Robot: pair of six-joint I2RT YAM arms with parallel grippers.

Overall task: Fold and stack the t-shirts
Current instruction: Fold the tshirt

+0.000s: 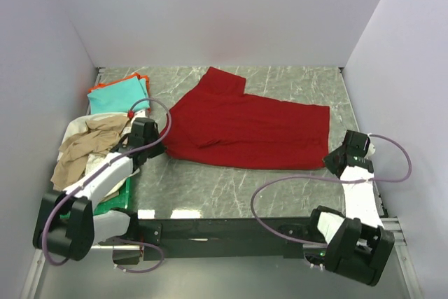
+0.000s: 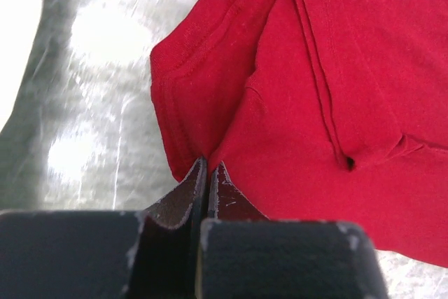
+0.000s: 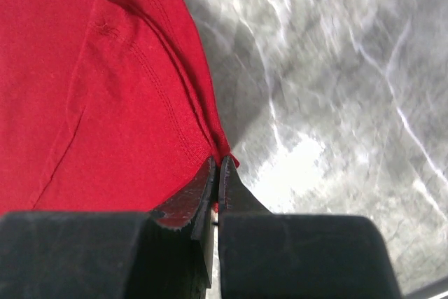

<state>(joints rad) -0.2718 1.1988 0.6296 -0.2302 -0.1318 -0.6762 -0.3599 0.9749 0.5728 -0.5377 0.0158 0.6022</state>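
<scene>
Left end effector (image 2: 211, 167) clamped on dark red t-shirt (image 2: 315, 103) edge; right end effector (image 3: 218, 162) clamped on its opposite corner.

No text or labels legible (any view)

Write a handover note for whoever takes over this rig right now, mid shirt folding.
Left gripper shut on the red t-shirt, near-left edge; right gripper shut on its near-right corner.
The shirt lies spread on the table.
Done: teal t-shirt folded atop orange t-shirt, far left.
Left: fold and stack the red one, then the crumpled beige t-shirt over the green tray.
</scene>
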